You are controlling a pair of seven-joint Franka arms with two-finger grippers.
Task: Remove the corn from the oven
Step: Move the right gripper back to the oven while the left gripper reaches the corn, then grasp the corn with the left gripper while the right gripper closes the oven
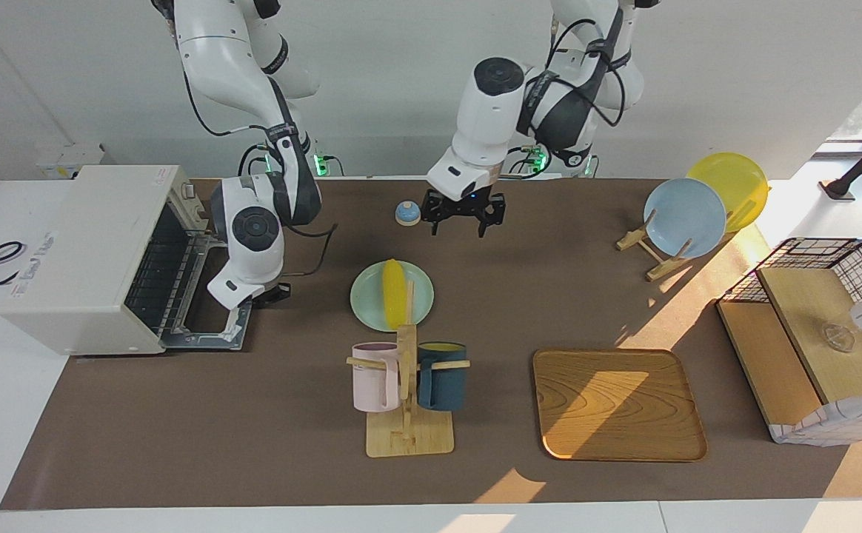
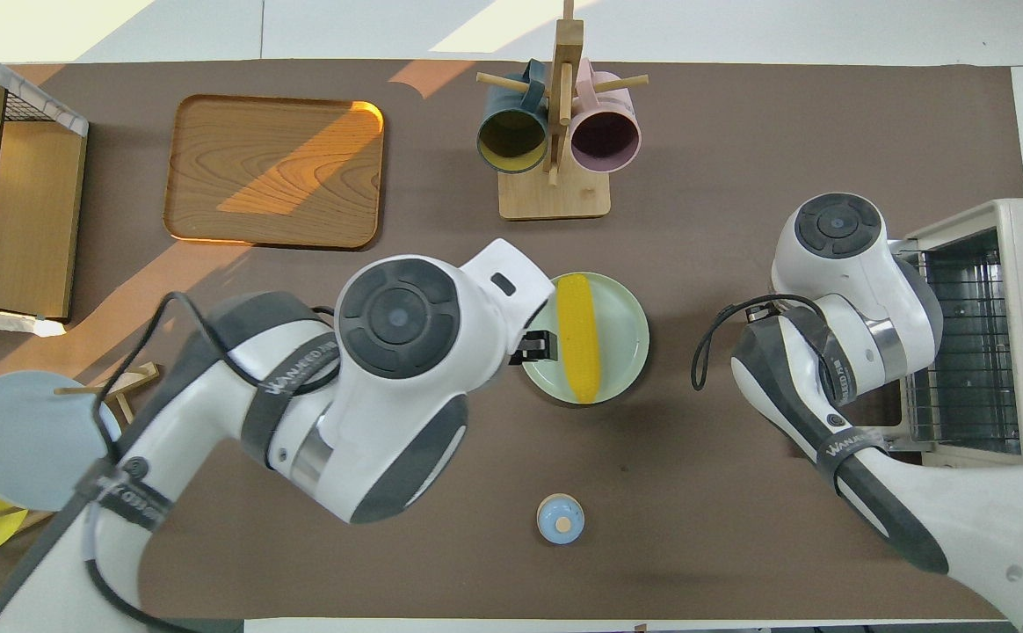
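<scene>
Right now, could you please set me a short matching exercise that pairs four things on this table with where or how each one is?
Things:
1. corn
2. oven
3. left gripper
4. pink mug

Places or states:
A. hanging on the wooden rack next to the dark blue mug
B. door dropped open, wire shelf showing
C. lying on the pale green plate
D. open, up in the air beside the corn

Pairs: 1-C, 2-B, 3-D, 4-A
</scene>
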